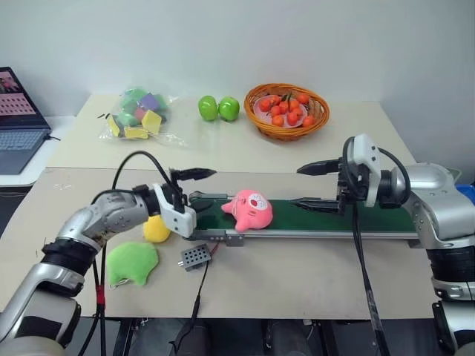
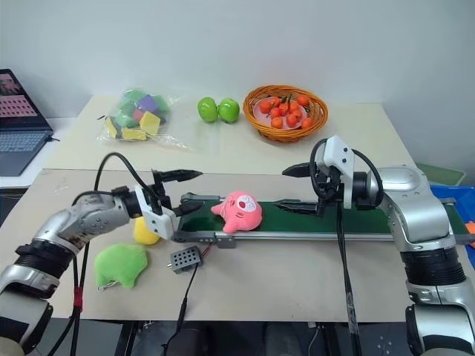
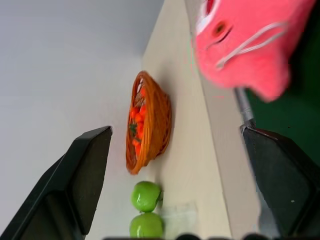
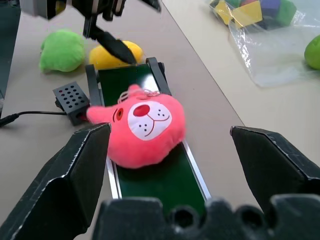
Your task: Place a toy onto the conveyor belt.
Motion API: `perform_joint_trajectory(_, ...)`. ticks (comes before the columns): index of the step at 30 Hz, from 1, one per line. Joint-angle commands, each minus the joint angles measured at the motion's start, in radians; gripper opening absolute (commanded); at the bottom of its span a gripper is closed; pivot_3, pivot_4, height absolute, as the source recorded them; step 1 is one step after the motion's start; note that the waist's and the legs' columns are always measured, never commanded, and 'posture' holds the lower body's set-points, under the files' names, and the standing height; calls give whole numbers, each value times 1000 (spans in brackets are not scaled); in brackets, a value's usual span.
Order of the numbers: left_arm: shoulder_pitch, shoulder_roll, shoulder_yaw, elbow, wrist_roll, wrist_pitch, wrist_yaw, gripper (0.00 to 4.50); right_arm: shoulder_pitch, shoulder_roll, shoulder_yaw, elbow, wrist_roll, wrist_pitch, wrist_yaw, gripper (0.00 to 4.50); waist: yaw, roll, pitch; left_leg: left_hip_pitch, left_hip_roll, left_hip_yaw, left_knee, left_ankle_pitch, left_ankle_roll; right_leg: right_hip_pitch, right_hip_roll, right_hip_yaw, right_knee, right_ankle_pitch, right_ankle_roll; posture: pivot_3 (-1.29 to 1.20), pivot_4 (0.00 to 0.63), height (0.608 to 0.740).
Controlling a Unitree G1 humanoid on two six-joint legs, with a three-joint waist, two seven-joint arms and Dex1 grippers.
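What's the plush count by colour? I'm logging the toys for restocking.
Pink: 1, the toy lying on the belt
Yellow: 1, the yellow plush beside the belt's end
Green: 1, the green plush on the table
Total: 3

basket of oranges point(image 1: 287, 110) near two green apples point(image 1: 218, 108), laptop point(image 1: 18, 122)
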Motion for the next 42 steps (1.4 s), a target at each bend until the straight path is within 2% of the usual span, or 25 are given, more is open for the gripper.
perform_joint_trajectory(1, 5, -34, 85, -97, -334, 357, -208, 4438, -22, -7, -27, -8, 6, -16, 1, 4500, 0, 0, 0, 0, 0, 0, 0, 0, 0, 0, 0, 0, 0, 0, 0, 0, 150, 738)
perform_joint_trajectory(5, 9, -58, 154, -282, -660, 860, -341, 4438, -27, -4, -23, -5, 3, -18, 2, 4500, -7, 0, 0, -1, 0, -1, 2, 0, 0, 0, 0, 0, 0, 0, 0, 0, 150, 738)
perform_joint_trajectory(7, 9, -60, 187, -345, -740, 1011, -358, 4438, -29, -3, -21, -5, 3, -17, 3, 4500, -10, 0, 0, -2, 0, -2, 2, -1, 1, 0, 1, 0, 0, 0, 0, 0, 150, 738)
perform_joint_trajectory(10, -18, -39, 258, -433, -950, 1299, -389, 4438, -31, -15, -31, -8, 3, -15, 4, 4500, -13, 0, 0, -2, 0, -2, 2, -1, 1, 0, 1, 0, 0, 0, 0, 0, 150, 738)
perform_joint_trajectory(12, -28, -33, 293, -471, -1005, 1381, -403, 4438, -29, -21, -36, -10, 1, -16, 1, 4500, -16, 0, 0, -2, 0, -2, 2, -1, 1, 0, 1, 0, 0, 0, 0, 0, 150, 738)
perform_joint_trajectory(17, -65, -38, 318, -481, -989, 1456, -397, 4438, -13, -23, -71, -30, 13, 2, -47, 4500, -12, 0, 0, -1, 0, -2, 3, -1, 1, 0, 1, 0, -1, 0, 0, 0, 150, 738)
perform_joint_trajectory(35, -147, -108, 335, -421, -891, 1486, -384, 4438, 65, -25, -124, -118, 39, 44, -108, 4500, -11, 0, 0, -1, 0, -2, 3, -1, 1, 0, 1, 1, -2, 0, 0, 0, 150, 738)
perform_joint_trajectory(42, -119, -52, 362, -426, -882, 1513, -443, 4438, 58, -29, -124, -116, 42, 44, -102, 4500, -13, 0, 0, -1, 0, -2, 3, -1, 1, 0, 1, 1, -2, 0, 0, 0, 150, 738)
